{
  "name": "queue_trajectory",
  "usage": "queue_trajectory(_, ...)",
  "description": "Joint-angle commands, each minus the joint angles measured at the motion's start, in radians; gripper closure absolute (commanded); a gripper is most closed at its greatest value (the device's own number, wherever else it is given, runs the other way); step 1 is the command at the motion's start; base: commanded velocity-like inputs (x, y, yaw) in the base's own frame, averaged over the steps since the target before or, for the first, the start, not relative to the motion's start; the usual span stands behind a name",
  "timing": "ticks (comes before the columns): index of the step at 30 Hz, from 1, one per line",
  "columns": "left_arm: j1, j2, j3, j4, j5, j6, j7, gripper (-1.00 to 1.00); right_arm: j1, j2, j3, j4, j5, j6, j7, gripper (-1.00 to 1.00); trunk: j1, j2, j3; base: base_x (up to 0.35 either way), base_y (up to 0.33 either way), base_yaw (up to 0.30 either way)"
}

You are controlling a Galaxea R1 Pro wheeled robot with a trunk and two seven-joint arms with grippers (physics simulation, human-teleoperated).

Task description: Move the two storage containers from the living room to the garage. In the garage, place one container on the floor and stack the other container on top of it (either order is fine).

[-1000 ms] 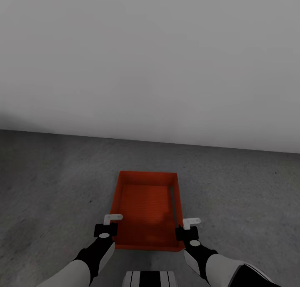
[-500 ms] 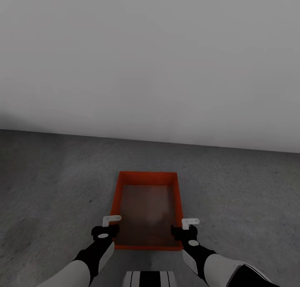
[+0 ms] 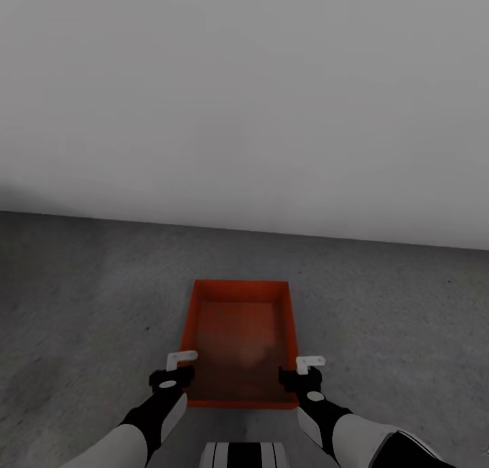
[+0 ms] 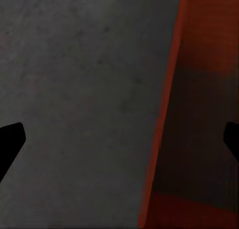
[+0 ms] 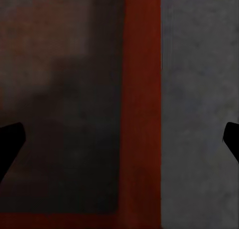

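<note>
Nearest, the left pincer (image 3: pixel 182 363) and the right pincer (image 3: pixel 309 368) hang over the near corners of an orange-red storage container (image 3: pixel 239 298), each spread wide with one finger outside the wall and one over the inside, gripping nothing. That straddle suits either letting go of the side walls or taking them. The container sits flat on the grey concrete floor (image 3: pixel 81 305) of the garage, long side running away from the robot, open top up. Whether a second container lies nested beneath it I cannot tell. Beyond stands a plain pale wall (image 3: pixel 244 101).
</note>
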Motion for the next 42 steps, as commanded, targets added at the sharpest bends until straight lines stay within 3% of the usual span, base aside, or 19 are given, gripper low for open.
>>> queue_trajectory(1,0.0,0.001,-0.009,-0.002,0.02,0.004,0.007,-1.0,0.0,0.001,0.008,0.001,-0.008,-0.002,-0.003,-1.0,-0.004,0.007,0.003,0.0,0.0,0.0)
queue_trajectory(9,0.001,0.001,-0.009,-0.002,0.034,0.003,0.007,-1.0,0.0,0.0,0.008,0.001,-0.008,-0.002,-0.003,-1.0,-0.035,0.063,0.028,0.0,0.0,0.0)
queue_trajectory(42,0.001,0.002,-0.009,-0.002,0.036,0.002,0.002,-1.0,0.0,0.0,0.007,0.001,-0.009,-0.004,-0.004,-1.0,-0.161,0.294,0.131,0.0,0.0,0.0)
